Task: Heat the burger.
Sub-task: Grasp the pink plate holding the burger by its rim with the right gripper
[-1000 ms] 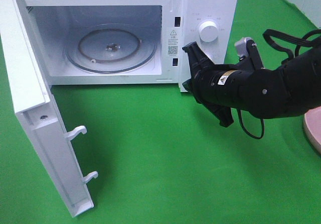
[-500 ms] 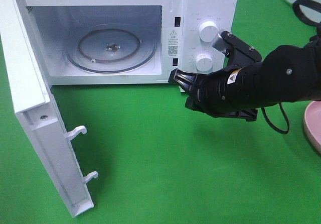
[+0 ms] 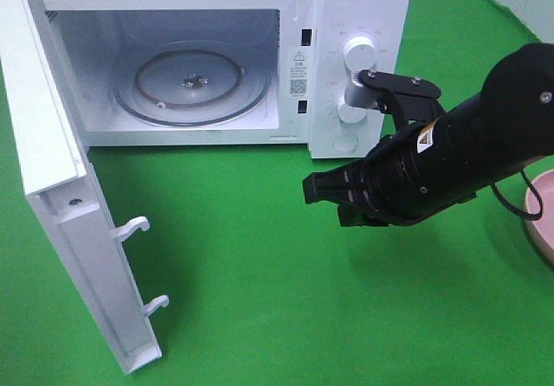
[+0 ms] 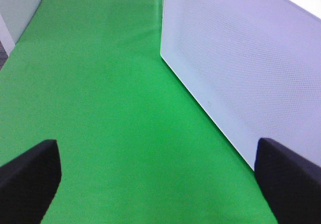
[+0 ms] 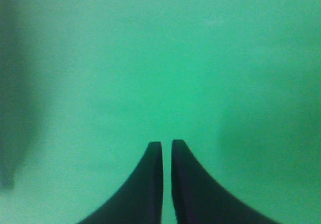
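Observation:
The burger is out of view in every frame. The white microwave [image 3: 359, 5] stands at the back with its door [image 3: 52, 213] swung fully open toward the front left. Its glass turntable [image 3: 190, 83] is bare. My right gripper [image 3: 313, 187] hovers over the green cloth just in front of the microwave's control panel and points left. In the right wrist view its fingers [image 5: 150, 184] stand almost together with only a thin slit, and the right gripper [image 5: 167, 143] holds nothing. My left gripper [image 4: 155, 148] is open and empty over the cloth beside the microwave's open door.
A pink plate [image 3: 541, 221] shows partly at the right edge, behind my right arm. Two knobs [image 3: 359, 53] sit on the microwave's panel, the lower one partly hidden by the arm. Green cloth [image 3: 260, 317] covers the table.
My right arm has swung back toward me from in front of the knobs, still low over the cloth, turning its wrist. The microwave and door have not moved.

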